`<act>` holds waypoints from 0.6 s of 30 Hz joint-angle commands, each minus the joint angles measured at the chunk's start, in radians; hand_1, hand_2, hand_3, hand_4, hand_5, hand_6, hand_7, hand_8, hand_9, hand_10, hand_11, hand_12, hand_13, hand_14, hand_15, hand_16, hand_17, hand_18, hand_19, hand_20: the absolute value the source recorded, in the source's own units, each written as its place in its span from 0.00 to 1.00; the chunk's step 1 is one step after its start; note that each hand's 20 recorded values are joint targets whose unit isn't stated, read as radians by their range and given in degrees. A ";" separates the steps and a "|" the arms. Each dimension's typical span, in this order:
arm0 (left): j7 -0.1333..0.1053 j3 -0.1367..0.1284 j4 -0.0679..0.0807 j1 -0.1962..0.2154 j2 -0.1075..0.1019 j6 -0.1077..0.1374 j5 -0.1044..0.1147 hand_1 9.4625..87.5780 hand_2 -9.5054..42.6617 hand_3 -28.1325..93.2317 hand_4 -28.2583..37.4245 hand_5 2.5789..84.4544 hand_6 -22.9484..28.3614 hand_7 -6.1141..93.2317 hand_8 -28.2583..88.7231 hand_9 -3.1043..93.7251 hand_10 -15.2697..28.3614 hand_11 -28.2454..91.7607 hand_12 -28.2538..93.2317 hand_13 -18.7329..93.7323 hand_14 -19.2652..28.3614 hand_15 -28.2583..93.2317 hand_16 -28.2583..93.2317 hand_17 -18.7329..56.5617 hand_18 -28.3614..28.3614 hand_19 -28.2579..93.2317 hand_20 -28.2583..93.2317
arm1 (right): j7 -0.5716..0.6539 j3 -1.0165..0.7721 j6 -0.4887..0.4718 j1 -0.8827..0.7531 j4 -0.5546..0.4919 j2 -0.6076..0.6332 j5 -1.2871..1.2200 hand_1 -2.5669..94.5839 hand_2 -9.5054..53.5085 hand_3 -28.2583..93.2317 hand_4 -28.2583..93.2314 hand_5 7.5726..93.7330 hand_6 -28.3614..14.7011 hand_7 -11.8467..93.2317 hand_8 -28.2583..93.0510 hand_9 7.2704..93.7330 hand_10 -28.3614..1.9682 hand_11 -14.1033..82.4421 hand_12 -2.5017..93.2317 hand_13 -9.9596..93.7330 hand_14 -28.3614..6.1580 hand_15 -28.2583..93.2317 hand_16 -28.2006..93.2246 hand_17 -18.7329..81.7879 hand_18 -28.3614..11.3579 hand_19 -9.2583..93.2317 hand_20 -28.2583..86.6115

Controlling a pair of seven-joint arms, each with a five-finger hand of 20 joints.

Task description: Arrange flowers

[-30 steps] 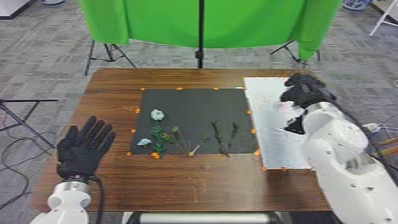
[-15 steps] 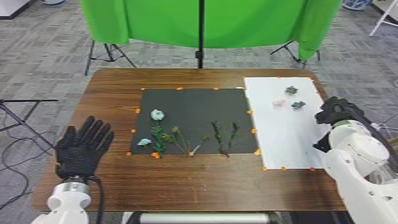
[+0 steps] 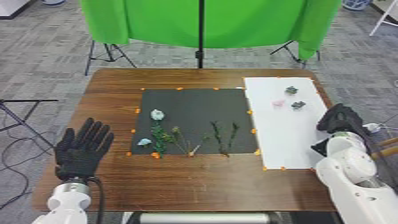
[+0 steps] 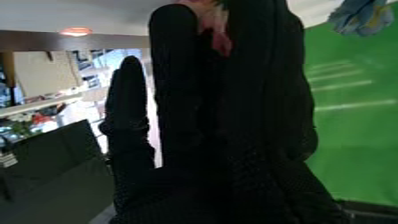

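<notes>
In the head view my right hand (image 3: 341, 120) is at the table's right edge, beside the white sheet (image 3: 282, 132). In the right wrist view that hand (image 4: 253, 125) has its fingers extended, holding nothing visible, with a pink flower (image 4: 213, 25) beyond them. On the sheet's far half lie two grey-blue flowers (image 3: 291, 90) (image 3: 298, 105) and a pink flower (image 3: 278, 103). The black mat (image 3: 197, 107) carries a white flower (image 3: 157, 115) with a leafy stem, a pale blue flower (image 3: 144, 142), yellowish sprigs (image 3: 176, 135) and dark green stems (image 3: 218, 134). My left hand (image 3: 82, 150) is open, palm up, left of the mat.
The brown table (image 3: 204, 187) has orange tape marks around the mat and sheet. Beyond its far edge stands a green backdrop (image 3: 178, 22) with a black pole (image 3: 201, 50). Tripod legs (image 3: 27, 120) stand left of the table.
My right hand has moved off the white sheet to the right and then toward the near side, uncovering the flowers there. My left hand and the flowers on the mat have stayed put.
</notes>
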State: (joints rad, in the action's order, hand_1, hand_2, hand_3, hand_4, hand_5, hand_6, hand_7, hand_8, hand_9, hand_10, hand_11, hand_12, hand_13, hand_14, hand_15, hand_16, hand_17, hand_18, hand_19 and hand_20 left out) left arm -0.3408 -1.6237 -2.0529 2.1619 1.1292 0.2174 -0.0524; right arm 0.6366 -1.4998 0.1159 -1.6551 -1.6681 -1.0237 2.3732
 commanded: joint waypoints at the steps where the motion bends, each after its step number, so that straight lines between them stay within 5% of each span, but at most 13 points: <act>1: -0.004 0.004 -0.005 0.021 0.012 0.008 0.003 0.24 0.46 0.87 0.00 0.54 0.67 0.18 0.16 0.44 0.73 0.43 0.31 0.43 0.78 0.59 0.16 0.15 0.79 0.58 0.34 | -0.046 0.035 0.066 -0.021 -0.094 0.027 0.022 1.00 0.00 0.03 0.50 0.81 0.71 0.48 0.19 0.90 0.61 0.25 0.44 0.76 0.67 0.53 0.55 0.47 0.21 0.86 0.56; 11: 0.000 0.006 -0.005 0.020 0.008 0.015 0.005 0.24 0.46 0.87 0.00 0.54 0.67 0.18 0.16 0.44 0.73 0.43 0.31 0.43 0.78 0.59 0.16 0.15 0.79 0.58 0.34 | -0.328 0.237 -0.033 0.096 -0.275 0.011 -0.054 1.00 0.00 0.00 0.52 0.76 0.71 0.48 0.18 0.87 0.63 0.24 0.43 0.74 0.68 0.55 0.54 0.46 0.22 0.86 0.55; 14: 0.001 0.011 -0.007 0.012 0.011 0.039 0.018 0.24 0.46 0.87 0.00 0.54 0.67 0.18 0.16 0.44 0.74 0.43 0.31 0.43 0.78 0.59 0.16 0.15 0.79 0.58 0.34 | -0.382 0.323 -0.066 0.153 -0.272 -0.045 -0.047 1.00 0.00 0.02 0.48 0.76 0.71 0.48 0.18 0.86 0.62 0.24 0.43 0.73 0.68 0.55 0.54 0.45 0.23 0.86 0.55; 18: 0.009 0.019 -0.001 0.004 0.007 0.030 0.022 0.24 0.46 0.87 0.00 0.55 0.67 0.18 0.16 0.44 0.74 0.43 0.31 0.44 0.78 0.59 0.16 0.15 0.79 0.58 0.34 | -0.448 0.455 -0.121 0.251 -0.187 -0.147 -0.052 1.00 0.00 0.01 0.47 0.74 0.71 0.47 0.18 0.85 0.63 0.24 0.42 0.72 0.68 0.55 0.54 0.45 0.23 0.86 0.55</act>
State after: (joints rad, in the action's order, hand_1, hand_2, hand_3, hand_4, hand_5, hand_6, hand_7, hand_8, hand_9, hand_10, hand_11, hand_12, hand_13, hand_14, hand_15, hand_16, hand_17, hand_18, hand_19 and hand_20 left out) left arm -0.3436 -1.6229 -2.0570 2.1660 1.1307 0.2318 -0.0493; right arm 0.2757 -1.2146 0.0583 -1.5355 -1.9233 -0.9959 2.3212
